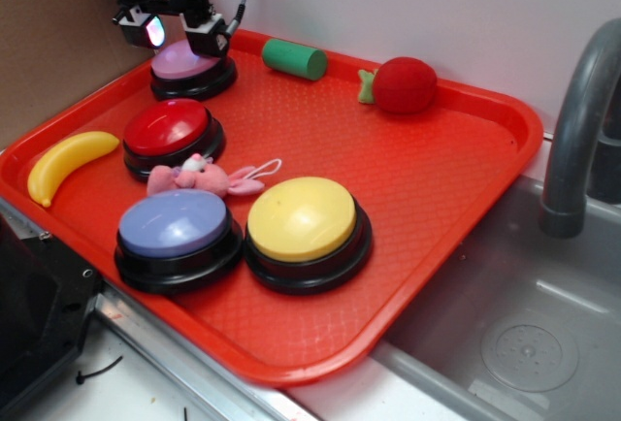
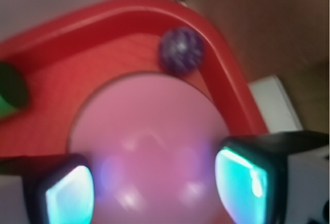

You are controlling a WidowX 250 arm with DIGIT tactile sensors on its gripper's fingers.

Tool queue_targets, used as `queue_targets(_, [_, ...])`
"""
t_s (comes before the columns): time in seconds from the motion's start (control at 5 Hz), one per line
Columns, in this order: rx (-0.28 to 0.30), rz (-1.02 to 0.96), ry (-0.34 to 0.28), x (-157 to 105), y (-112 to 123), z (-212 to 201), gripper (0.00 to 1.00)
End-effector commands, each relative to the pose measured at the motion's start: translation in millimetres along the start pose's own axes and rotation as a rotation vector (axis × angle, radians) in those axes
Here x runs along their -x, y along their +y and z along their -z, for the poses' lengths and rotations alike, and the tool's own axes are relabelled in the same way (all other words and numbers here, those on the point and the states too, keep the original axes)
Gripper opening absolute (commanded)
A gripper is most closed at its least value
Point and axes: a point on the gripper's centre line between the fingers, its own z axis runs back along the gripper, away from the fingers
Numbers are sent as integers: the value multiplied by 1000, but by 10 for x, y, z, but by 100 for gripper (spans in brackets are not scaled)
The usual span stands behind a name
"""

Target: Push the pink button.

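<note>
The pink button (image 1: 184,62) has a pale pink dome on a black base and sits in the far left corner of the red tray (image 1: 427,198). My gripper (image 1: 180,35) hangs right above it, jaws open, fingertips close over the dome's top. In the wrist view the pink dome (image 2: 149,146) fills the middle, blurred, between my two glowing pads (image 2: 242,182). Nothing is held.
On the tray are a red button (image 1: 167,130), a lavender-blue button (image 1: 175,225), a yellow button (image 1: 303,219), a pink plush bunny (image 1: 199,178), a banana (image 1: 68,161), a green cylinder (image 1: 294,58) and a strawberry (image 1: 403,84). A small purple ball (image 2: 180,50) lies by the tray corner. A sink (image 1: 524,343) and faucet (image 1: 582,120) are at the right.
</note>
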Motion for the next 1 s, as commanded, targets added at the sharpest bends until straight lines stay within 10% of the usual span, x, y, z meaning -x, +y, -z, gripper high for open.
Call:
queue_targets(0.0, [-2, 10, 16, 41, 55, 13, 100])
queue_targets(0.8, [53, 21, -19, 136, 34, -865, 100])
